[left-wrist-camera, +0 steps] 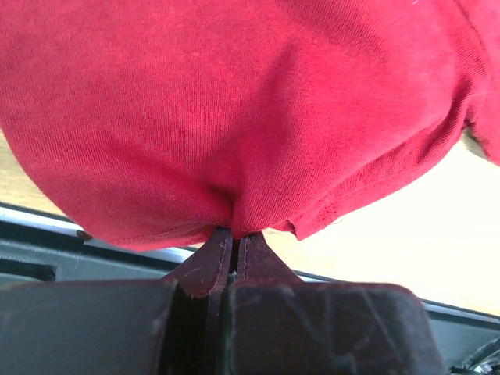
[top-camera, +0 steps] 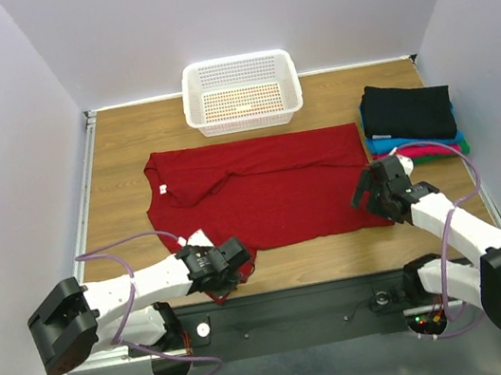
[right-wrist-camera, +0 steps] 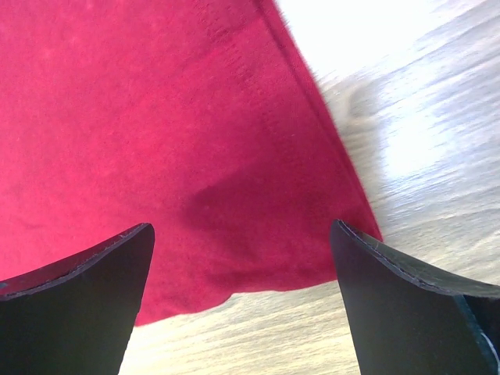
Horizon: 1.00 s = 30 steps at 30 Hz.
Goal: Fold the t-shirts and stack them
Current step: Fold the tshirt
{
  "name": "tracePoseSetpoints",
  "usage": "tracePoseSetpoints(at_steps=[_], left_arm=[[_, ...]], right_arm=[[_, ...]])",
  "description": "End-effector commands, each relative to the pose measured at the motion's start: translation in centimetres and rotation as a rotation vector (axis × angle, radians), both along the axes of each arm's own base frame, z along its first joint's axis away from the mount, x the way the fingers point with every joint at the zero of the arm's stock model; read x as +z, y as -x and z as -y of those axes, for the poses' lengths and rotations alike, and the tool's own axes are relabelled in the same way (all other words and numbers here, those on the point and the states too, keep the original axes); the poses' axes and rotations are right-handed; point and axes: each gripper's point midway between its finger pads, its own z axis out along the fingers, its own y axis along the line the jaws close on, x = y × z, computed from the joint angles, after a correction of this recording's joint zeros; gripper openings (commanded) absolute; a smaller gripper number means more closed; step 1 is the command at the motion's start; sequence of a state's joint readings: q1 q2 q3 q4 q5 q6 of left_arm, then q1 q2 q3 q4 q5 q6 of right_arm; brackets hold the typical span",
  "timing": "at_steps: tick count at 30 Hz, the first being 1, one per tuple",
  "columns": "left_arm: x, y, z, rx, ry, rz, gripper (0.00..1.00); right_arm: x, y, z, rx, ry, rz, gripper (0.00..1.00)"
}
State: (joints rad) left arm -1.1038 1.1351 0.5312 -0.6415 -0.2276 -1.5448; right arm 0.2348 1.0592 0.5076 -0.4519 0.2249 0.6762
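where the overhead camera looks down, the dark red t-shirt point(top-camera: 270, 189) lies spread on the table point(top-camera: 119, 152), reaching from the left gripper point(top-camera: 229, 270) across to the right gripper point(top-camera: 373, 188). the left gripper sits at the shirt's near left corner, where the cloth is bunched around its tip. the right gripper stands over the near right corner. beyond the right gripper and a little to its right is a stack of folded t-shirts point(top-camera: 408, 113), black on top with blue, magenta and green edges showing beneath. whether the stack touches the red shirt cannot be told. a white basket point(top-camera: 241, 93) stands well beyond both grippers, just past the shirt's far edge.

in the left wrist view, the left gripper point(left-wrist-camera: 234, 238) is pinched closed on a fold of the dark red t-shirt point(left-wrist-camera: 234, 101). the cloth billows just ahead of the tips and fills most of the frame. bare table point(left-wrist-camera: 406, 250) shows to the right of the fingers.

in the right wrist view, the right gripper point(right-wrist-camera: 242, 228) is spread wide and holds nothing. the corner of the dark red t-shirt point(right-wrist-camera: 156, 117) lies flat on the table point(right-wrist-camera: 437, 156) between and ahead of the two fingers point(right-wrist-camera: 78, 297), with its tip nearer the right finger.
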Motion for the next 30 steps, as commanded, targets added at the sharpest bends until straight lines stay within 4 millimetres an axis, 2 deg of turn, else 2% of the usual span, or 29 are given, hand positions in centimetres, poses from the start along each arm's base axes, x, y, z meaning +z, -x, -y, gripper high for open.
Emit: tracePoseSetpoints(at_steps=[1,13,19,28,30], left_arm=[[0.5,-1.5,-1.1,-0.001,-0.049,0.089,0.00],[2.6,-3.1,-1.3,-0.007,0.007,0.217,0.00],[3.4,-3.8,-0.9,-0.015,0.026,0.256,0.00],[4.2,-4.8,-0.2,-0.032,0.057,0.307,0.00],[4.4,-5.0,-0.1,-0.045,0.055,0.319,0.00]], right_arm=[[0.8,-1.0,1.2,-0.092,0.027,0.046,1.00],[-0.8,-0.2,2.3,-0.162,0.050,-0.005,0.94],[-1.7,0.1,2.0,-0.172,0.029,-0.044,0.92],[-1.4,0.4,1.9,-0.201,0.004,-0.034,0.94],[-0.6,0.3,2.0,-0.207,0.006,-0.021,0.95]])
